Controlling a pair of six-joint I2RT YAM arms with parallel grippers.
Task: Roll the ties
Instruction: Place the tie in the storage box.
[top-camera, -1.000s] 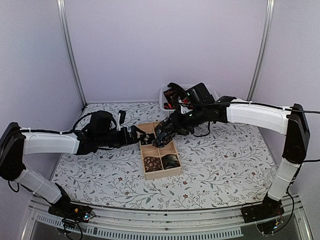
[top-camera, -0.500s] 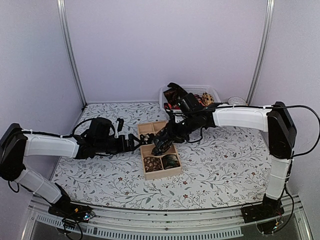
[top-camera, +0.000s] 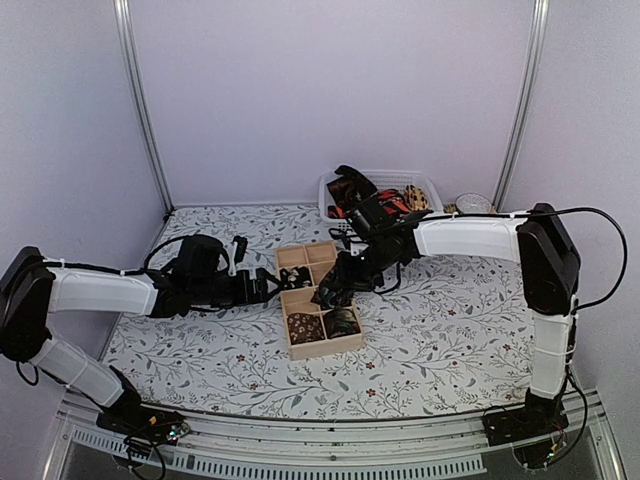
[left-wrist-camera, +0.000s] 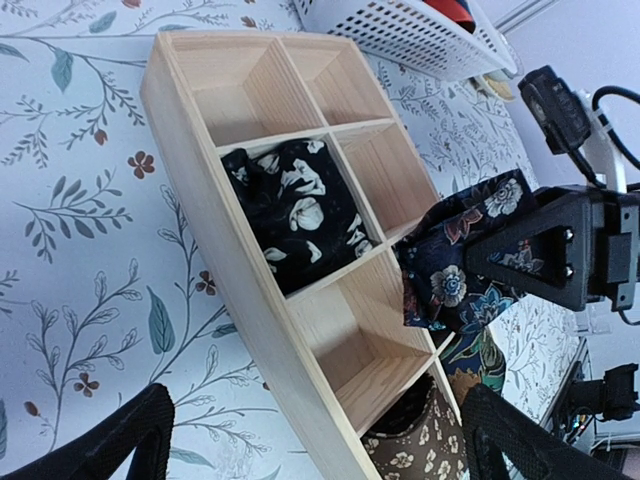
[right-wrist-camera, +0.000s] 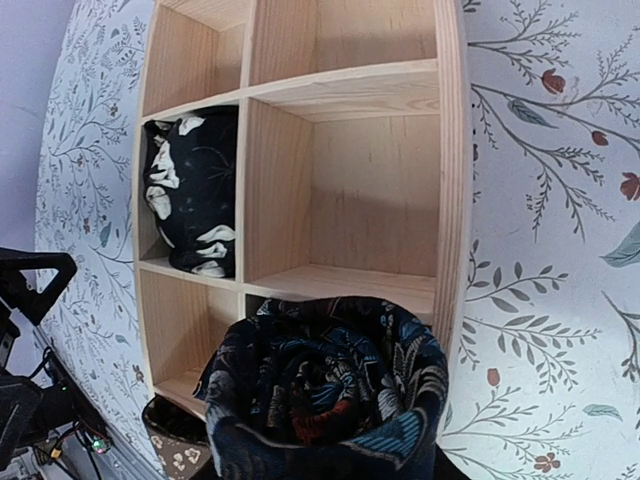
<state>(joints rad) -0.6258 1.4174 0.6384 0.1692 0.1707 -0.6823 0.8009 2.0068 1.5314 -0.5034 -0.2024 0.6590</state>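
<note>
Rolls (top-camera: 305, 326) fill three compartments of the tray (right-wrist-camera: 455, 200). Our right gripper (left-wrist-camera: 480, 258) pinches a fourth rolled tie (right-wrist-camera: 325, 400) at its rim, while our left gripper (left-wrist-camera: 320, 445) hangs spread. More ties (top-camera: 350, 188) wait in the basket (top-camera: 425, 182).

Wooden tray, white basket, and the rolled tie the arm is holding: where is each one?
wooden tray (left-wrist-camera: 232, 255): left wrist view, near outer wall.
white mesh basket (left-wrist-camera: 400, 35): left wrist view, side wall.
dark floral rolled tie (right-wrist-camera: 320, 395): right wrist view, coiled end.

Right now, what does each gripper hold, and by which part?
The right gripper holds a rolled dark floral tie, pinched across the coil's outer sides. The left gripper is open, holding nothing.
</note>
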